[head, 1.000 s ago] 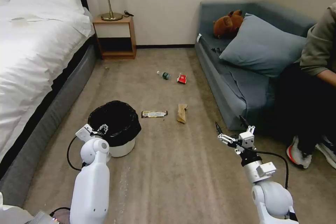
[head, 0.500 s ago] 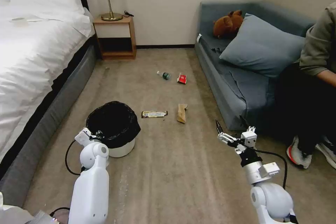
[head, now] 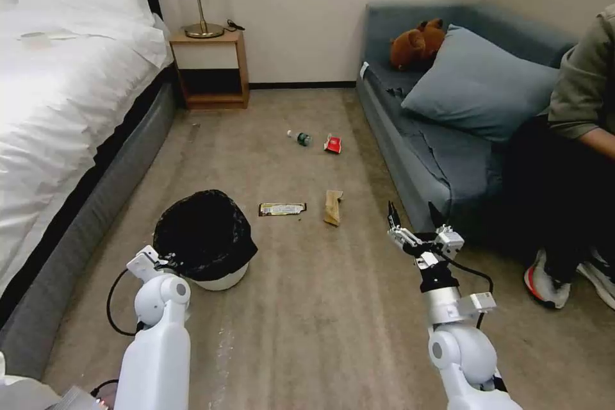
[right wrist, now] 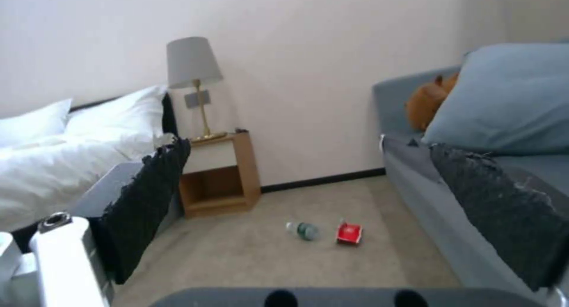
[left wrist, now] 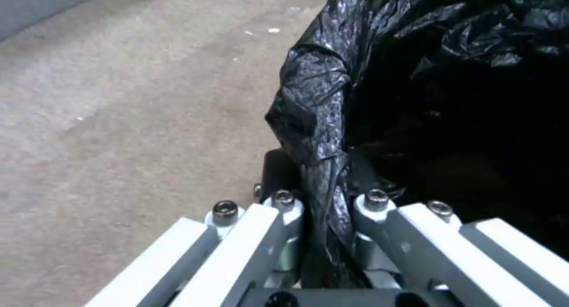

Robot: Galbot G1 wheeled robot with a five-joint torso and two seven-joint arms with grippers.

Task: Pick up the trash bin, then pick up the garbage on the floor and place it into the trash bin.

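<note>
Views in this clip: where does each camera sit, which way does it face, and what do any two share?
Head view: high, looking forward and down the floor; both arms show, left gripper at the trash bin, right gripper open.
Left wrist view: at the bin's rim, fingers clamping the black bag.
Right wrist view: low, facing the nightstand between open pads.
Shared by head and right wrist views: bottle, red packet.

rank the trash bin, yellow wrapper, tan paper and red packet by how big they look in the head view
1. trash bin, by far the largest.
2. yellow wrapper, long and flat.
3. tan paper, close to the wrapper, so unsure.
4. red packet, smallest, though it lies farther from the camera.
</note>
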